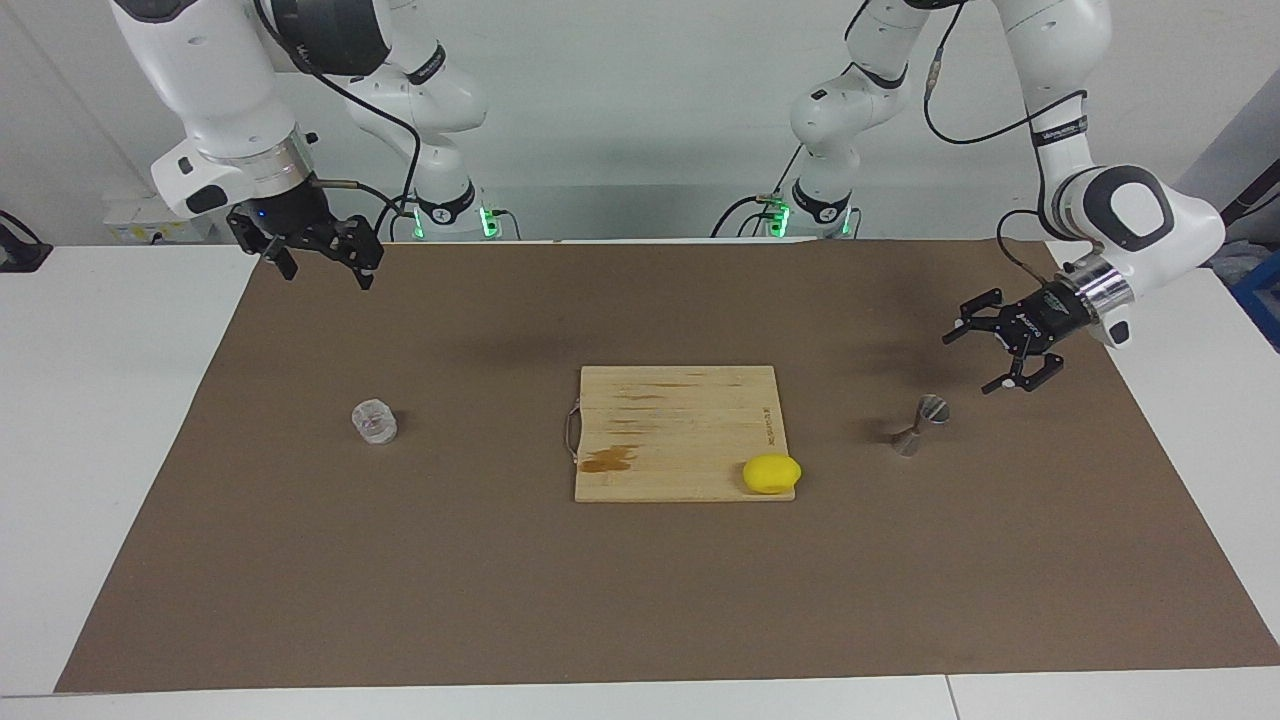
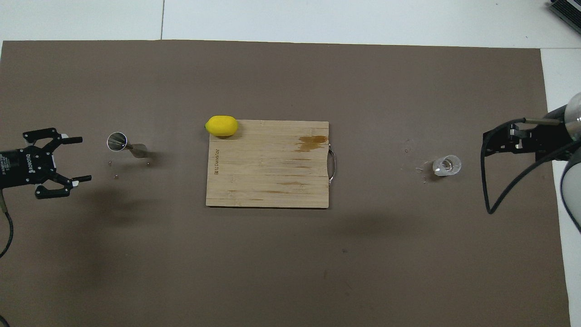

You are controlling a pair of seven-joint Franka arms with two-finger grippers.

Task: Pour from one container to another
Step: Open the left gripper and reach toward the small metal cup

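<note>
The clear glass tumbler stands on the brown mat toward the right arm's end of the table; it also shows in the overhead view. The metal jigger stands on the mat toward the left arm's end, and shows in the overhead view. My left gripper is open and empty, up in the air over the mat just beside the jigger and apart from it. My right gripper is open and empty, held high over the mat's corner near its base, well apart from the tumbler.
A wooden cutting board with a metal handle and a brown stain lies in the middle of the mat. A yellow lemon sits on the board's corner toward the jigger. White tabletop surrounds the mat.
</note>
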